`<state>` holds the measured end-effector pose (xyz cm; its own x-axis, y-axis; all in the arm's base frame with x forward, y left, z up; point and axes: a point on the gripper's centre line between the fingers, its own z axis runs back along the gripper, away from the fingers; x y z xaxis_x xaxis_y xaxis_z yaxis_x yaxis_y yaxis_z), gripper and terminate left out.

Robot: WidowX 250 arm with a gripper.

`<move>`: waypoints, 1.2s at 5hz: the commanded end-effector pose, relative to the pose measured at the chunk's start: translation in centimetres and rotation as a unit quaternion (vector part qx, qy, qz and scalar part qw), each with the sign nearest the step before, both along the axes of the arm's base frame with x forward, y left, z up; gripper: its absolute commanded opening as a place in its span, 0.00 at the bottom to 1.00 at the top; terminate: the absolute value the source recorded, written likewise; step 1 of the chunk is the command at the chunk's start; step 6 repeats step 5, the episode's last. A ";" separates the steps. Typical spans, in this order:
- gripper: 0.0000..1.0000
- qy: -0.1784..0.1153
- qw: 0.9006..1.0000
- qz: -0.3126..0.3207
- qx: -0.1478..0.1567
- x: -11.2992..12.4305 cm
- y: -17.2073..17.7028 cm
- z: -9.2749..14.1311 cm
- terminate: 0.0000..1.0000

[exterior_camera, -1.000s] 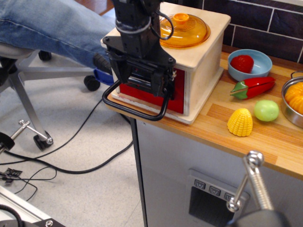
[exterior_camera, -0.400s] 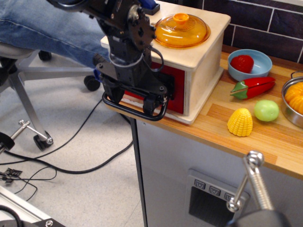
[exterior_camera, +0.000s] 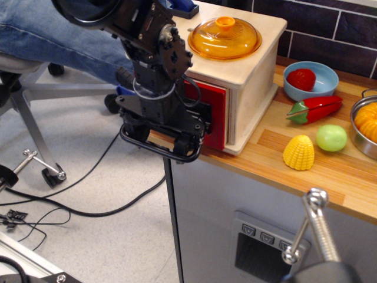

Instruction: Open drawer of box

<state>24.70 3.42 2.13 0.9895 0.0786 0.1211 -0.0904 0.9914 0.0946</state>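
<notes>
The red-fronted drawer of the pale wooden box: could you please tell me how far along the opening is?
Done: the black gripper is open over the black loop handle. In hand: the red-fronted drawer stands slightly proud of the pale wooden box, so it is only just open. Left: pulling it out the rest of the way.

box (exterior_camera: 250, 82): pale wooden cube-like body with a flat top, standing upright at the left end of the worktop (exterior_camera: 330, 168), its front face turned toward the worktop's front edge.
drawer (exterior_camera: 213, 115): red front panel, standing slightly proud of the box's front face, so it looks partly pulled out; much of the panel is hidden behind the robot arm.
drawer handle (exterior_camera: 158, 147): large black loop, lying roughly level and reaching out past the worktop's edge; the end effector (exterior_camera: 168, 131) sits over its bar.
</notes>
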 end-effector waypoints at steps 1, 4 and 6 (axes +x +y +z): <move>1.00 0.072 0.997 -0.038 0.003 -4.2 -0.1 0.1 0.00; 1.00 0.120 0.987 -0.102 -0.008 -9.0 0.3 0.6 0.00; 1.00 0.108 0.990 -0.089 -0.021 -9.0 0.2 0.5 1.00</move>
